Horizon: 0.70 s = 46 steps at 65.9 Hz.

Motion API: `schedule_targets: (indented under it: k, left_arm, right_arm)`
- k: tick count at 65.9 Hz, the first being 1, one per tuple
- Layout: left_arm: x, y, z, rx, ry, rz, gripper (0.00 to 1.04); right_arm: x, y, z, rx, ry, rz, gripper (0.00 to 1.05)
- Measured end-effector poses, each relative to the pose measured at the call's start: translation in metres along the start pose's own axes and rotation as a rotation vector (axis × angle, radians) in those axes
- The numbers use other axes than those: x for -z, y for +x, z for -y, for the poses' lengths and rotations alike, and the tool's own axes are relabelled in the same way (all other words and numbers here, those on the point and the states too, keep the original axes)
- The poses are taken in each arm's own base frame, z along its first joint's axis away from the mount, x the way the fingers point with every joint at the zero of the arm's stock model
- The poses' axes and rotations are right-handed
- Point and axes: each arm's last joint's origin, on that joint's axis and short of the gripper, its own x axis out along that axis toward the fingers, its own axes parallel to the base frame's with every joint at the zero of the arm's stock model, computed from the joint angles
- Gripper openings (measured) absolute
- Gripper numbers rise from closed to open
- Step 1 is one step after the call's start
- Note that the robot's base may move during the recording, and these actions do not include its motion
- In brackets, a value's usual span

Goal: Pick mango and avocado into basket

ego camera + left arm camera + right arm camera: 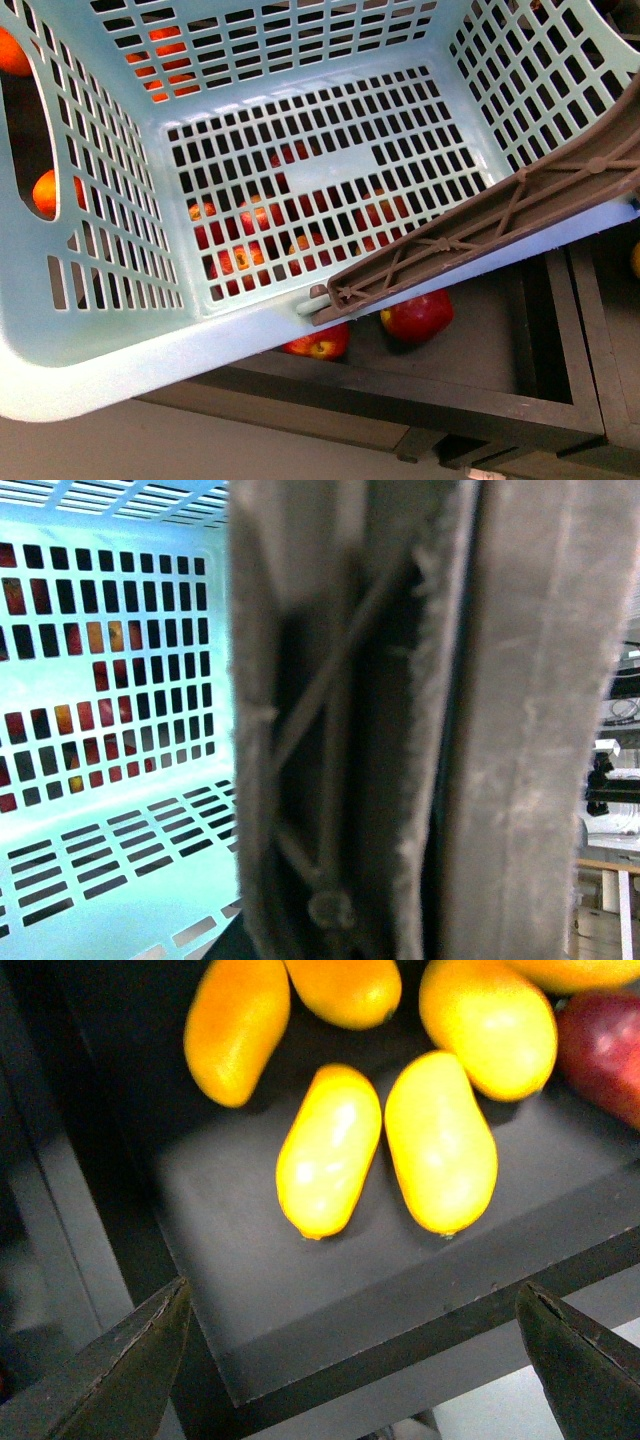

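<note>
Basket [90,340], tilted and cropped, fills the front view. Its handle [480,235] blurs across the left wrist view, left gripper unseen. Right gripper [352,1295], jaws wide apart, hangs over a dark tray [230,1220] holding several mangoes [330,1150]. Apples [418,315] peek from beneath the basket.

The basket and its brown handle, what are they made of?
The basket looks like light teal moulded plastic, smooth and slightly shiny, with neat slotted walls. Its handle is probably plastic too: brown and matte, with moulded crossed ribs.
</note>
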Motion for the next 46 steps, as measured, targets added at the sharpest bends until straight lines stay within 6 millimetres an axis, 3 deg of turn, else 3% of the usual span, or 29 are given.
schedule_targets:
  k: [6, 23, 46]
  left_arm:
    - [0.000, 0.000, 0.000, 0.000, 0.000, 0.000, 0.14]
    - [0.000, 0.000, 0.000, 0.000, 0.000, 0.000, 0.14]
    - [0.000, 0.000, 0.000, -0.001, 0.000, 0.001, 0.14]
  right_arm:
    - [0.003, 0.035, 0.006, 0.027, 0.053, -0.061, 0.96]
    - [0.005, 0.098, 0.008, 0.072, 0.167, -0.150, 0.96]
    - [-0.010, 0.134, -0.020, 0.020, 0.214, -0.152, 0.96]
